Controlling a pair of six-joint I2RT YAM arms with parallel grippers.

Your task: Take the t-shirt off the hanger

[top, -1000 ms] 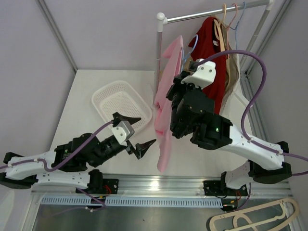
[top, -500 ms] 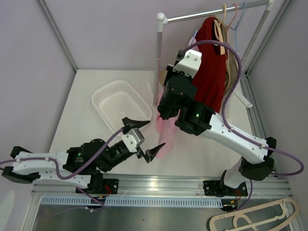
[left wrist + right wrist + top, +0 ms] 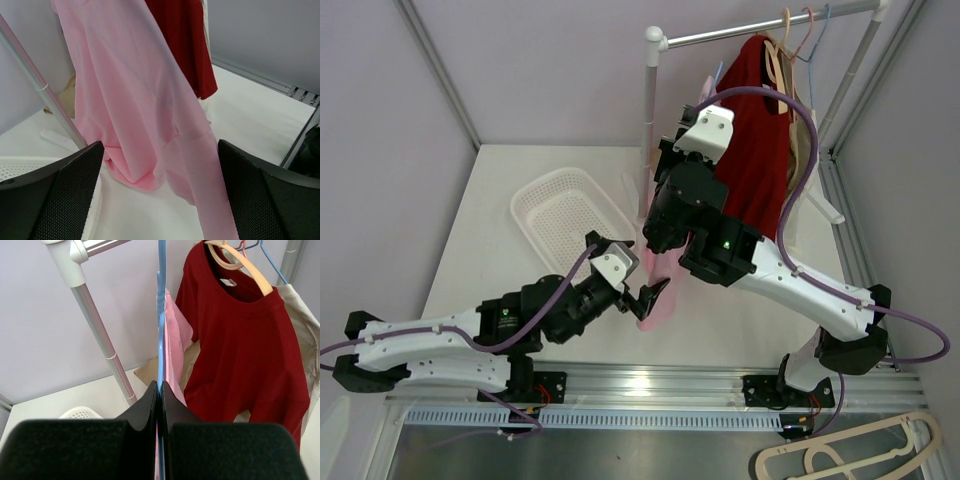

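Observation:
The pink t-shirt (image 3: 135,100) hangs from a blue hanger (image 3: 161,315). Its lower end hangs free above the white table. My right gripper (image 3: 160,390) is shut on the hanger's thin blue edge, with the shirt (image 3: 175,335) draped just to its right. From above, my right wrist covers most of the shirt, and only the lower pink folds (image 3: 658,285) show. My left gripper (image 3: 160,200) is open, well above the table, with its fingers on either side of the shirt's hanging lower part. It also shows in the top view (image 3: 632,272).
A red t-shirt (image 3: 240,340) on a wooden hanger (image 3: 240,262) and a beige garment (image 3: 807,150) hang on the rack. The rack's upright pole (image 3: 97,325) stands just left of the pink shirt. A white basket (image 3: 570,215) sits on the table at the left. A spare beige hanger (image 3: 840,455) lies at the front right.
My right arm shifted a little with the hanger, and the pink shirt still hangs from it. My left gripper moved right, up to the shirt's lower part, still open.

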